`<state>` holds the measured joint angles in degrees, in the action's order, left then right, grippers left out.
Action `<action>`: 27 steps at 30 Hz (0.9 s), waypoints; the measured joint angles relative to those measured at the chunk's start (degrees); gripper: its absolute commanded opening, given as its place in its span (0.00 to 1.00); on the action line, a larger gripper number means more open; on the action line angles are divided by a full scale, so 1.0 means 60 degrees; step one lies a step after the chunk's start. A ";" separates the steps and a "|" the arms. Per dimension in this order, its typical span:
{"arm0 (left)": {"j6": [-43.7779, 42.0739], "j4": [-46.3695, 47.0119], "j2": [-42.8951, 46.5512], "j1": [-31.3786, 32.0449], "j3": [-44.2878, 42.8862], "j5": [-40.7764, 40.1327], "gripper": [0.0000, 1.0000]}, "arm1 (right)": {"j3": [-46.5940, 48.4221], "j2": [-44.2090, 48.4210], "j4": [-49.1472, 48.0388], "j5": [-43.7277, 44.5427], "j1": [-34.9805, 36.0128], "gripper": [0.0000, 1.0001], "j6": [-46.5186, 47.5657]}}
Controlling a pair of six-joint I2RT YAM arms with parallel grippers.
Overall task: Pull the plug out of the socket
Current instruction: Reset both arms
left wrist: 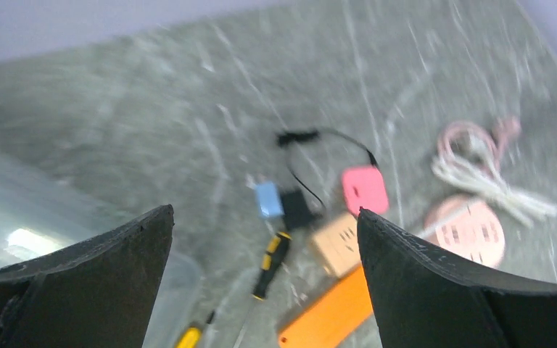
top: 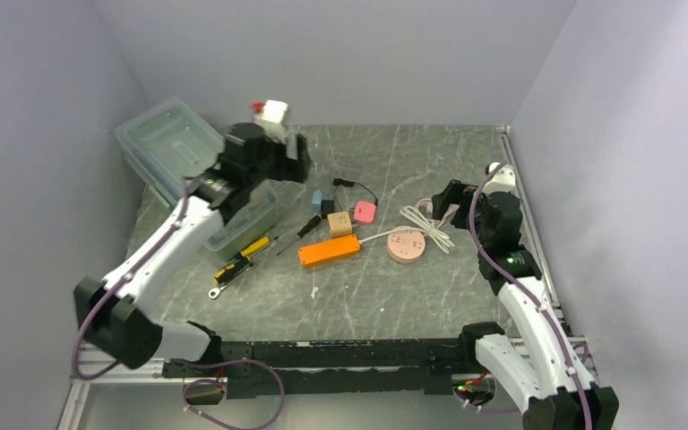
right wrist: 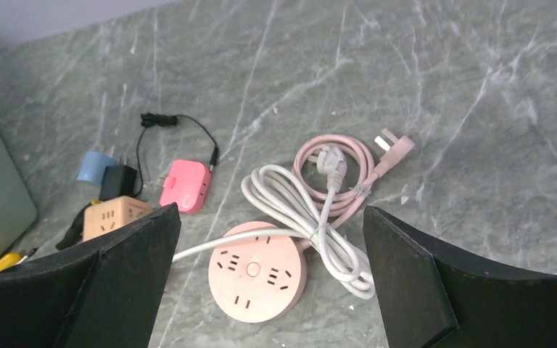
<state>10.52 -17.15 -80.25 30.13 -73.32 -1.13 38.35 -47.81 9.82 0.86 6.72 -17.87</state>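
A tan cube socket (top: 340, 223) lies mid-table with a black plug (top: 327, 208) right against its far side; I cannot tell whether the plug is seated in it. A blue adapter (left wrist: 268, 199) lies beside the black plug (left wrist: 297, 210). A round pink socket (right wrist: 257, 272) has nothing plugged into its face. My left gripper (top: 296, 157) hangs open and empty, high above the back left of the table, its view blurred. My right gripper (right wrist: 272, 209) is open to the right of the round pink socket, holding nothing.
An orange power strip (top: 329, 251) with a coiled white cable (right wrist: 297, 203), a pink adapter (right wrist: 185, 185) with a thin black lead, and a pink coiled cord (right wrist: 355, 163) lie mid-table. Screwdrivers (top: 242, 255) and clear bins (top: 168, 139) sit at the left.
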 measured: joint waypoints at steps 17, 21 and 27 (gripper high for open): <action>0.0313 -0.2328 0.6648 -0.0550 0.3107 -0.4747 1.00 | -0.1177 0.3759 -0.0670 0.0018 0.0000 1.00 0.0685; 0.0372 -0.2790 0.7031 -0.0550 0.3490 -0.4805 1.00 | -0.1818 0.4036 -0.0863 -0.0015 0.0000 1.00 0.0696; 0.0382 -0.2940 0.6972 -0.0550 0.3490 -0.5042 1.00 | -0.1912 0.4062 -0.0994 -0.0171 0.0000 0.97 0.0696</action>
<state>12.82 -34.79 -38.41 26.83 -52.38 -31.38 26.87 -23.44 3.86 -0.16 6.72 -13.69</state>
